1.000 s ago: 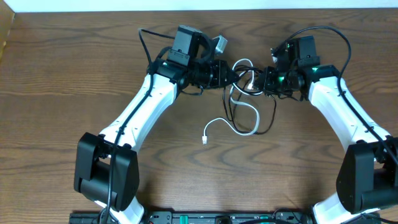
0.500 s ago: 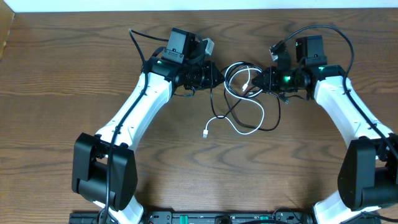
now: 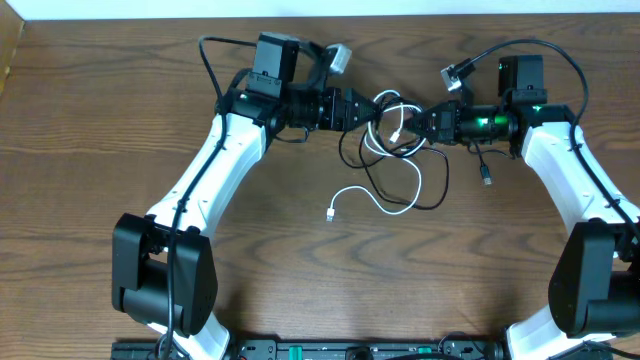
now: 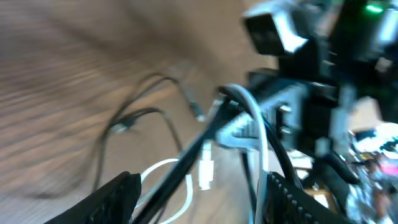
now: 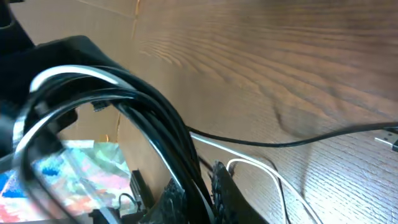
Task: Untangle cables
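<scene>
1. The right gripper (image 3: 422, 122) has its fingers (image 5: 225, 186) pinched close together on a bundle of black cable (image 3: 445, 185) strands. It's hard to tell if the white cable (image 3: 416, 190) is caught in there too.
2. The left gripper (image 3: 368, 109) sits just left of the right gripper, pointing at it, and the two aren't touching. In its wrist view its fingers (image 4: 118, 196) are spread wide, with both cables running up through the gap. That view is pretty blurry, though.
3. The knot (image 3: 393, 128) of black and white loops sits right off the right gripper's tip, between the two grippers.
4. From there the cables drop onto the table (image 3: 120, 120) on the robot's side of the right gripper. The black one loops wide, and the white one curls inside that loop.
5. The white plug (image 3: 330, 217) lies loose, well away from the right gripper, off to its left and nearer the robot.
6. A small dark plug (image 3: 486, 180) lies near the right gripper, on its right and a bit closer to the robot.
</scene>
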